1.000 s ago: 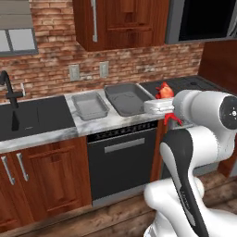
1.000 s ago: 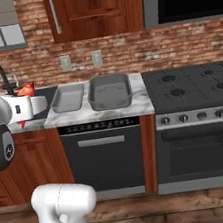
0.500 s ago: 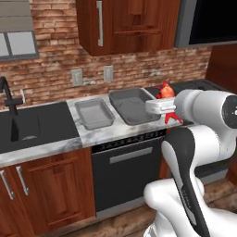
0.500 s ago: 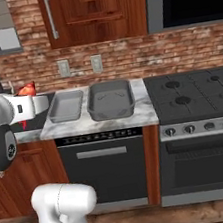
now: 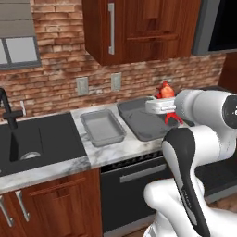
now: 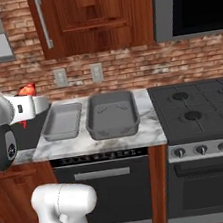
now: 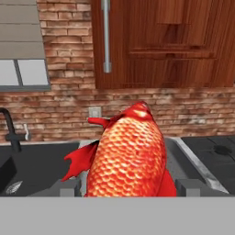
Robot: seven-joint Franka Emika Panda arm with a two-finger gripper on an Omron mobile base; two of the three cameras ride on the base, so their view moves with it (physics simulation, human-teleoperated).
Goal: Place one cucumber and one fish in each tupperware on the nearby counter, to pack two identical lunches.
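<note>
A red scaly fish [image 7: 128, 156] stands upright between my fingertips, and my gripper [image 7: 128, 189] is shut on it. From the left base the fish [image 5: 165, 90] hangs in the gripper [image 5: 165, 101] above the right side of the larger grey tupperware [image 5: 134, 122]. The smaller tupperware [image 5: 95, 131] lies just left of it on the white marbled counter [image 5: 115, 150]. In the right base view the fish [image 6: 27, 89] and gripper [image 6: 30, 103] sit left of the small tub [image 6: 60, 128] and the large tub [image 6: 110, 126]. Nothing lies in either tub.
A black sink basin [image 5: 37, 143] with a dark faucet [image 5: 9, 111] is left of the tubs. A black gas stovetop [image 6: 204, 109] adjoins the counter [image 6: 103, 144] on the right. Wooden wall cabinets [image 6: 94, 15] hang above, and a dishwasher front [image 6: 109, 184] sits below.
The whole picture has shifted and grown: the base has driven closer to the counter. The gripper still holds the fish at the same height.
</note>
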